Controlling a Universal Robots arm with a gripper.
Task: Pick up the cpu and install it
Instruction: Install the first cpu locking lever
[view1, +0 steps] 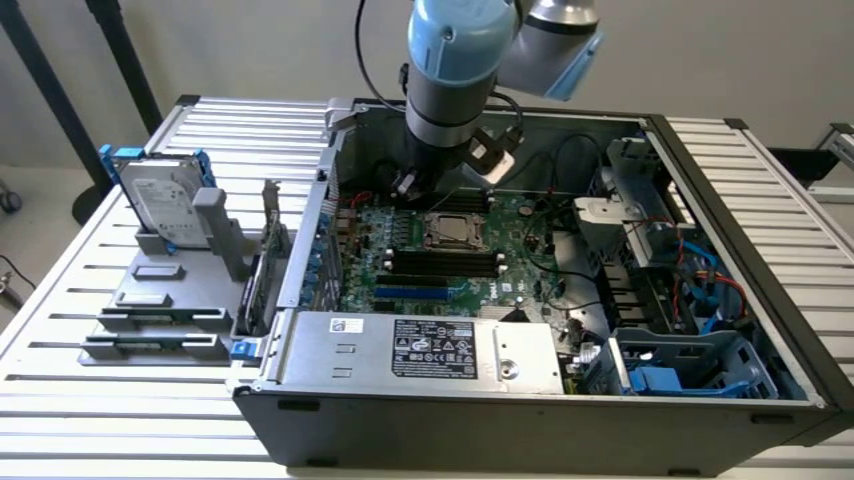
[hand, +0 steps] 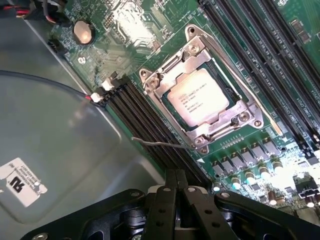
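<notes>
**A:** How do the fingers stand?

**B:** Pressed together, tip against tip, with no gap. Nothing is pinched between them; the gripper is bare.

**A:** Are they touching anything?

**B:** Not that I can see. The tips hang over the black slots that run along one side of the socket. They are close to the socket corner where a thin wire lever juts out across those slots.

**A:** And the cpu?

**B:** It lies flat in the socket, silver top up, with the metal frame around its edges. The socket sits near the middle of the board, a little toward the far wall of the case.

**A:** Where is the arm?

**B:** In the exterior view it hangs upright inside the open case. Its end is over the far part of the board, just beside the socket.

**A:** Anything else?

**B:** A power supply lies along the case's near edge. Outside the case, at the exterior view's left, a drive stands upright in a grey stand on the table.
</notes>
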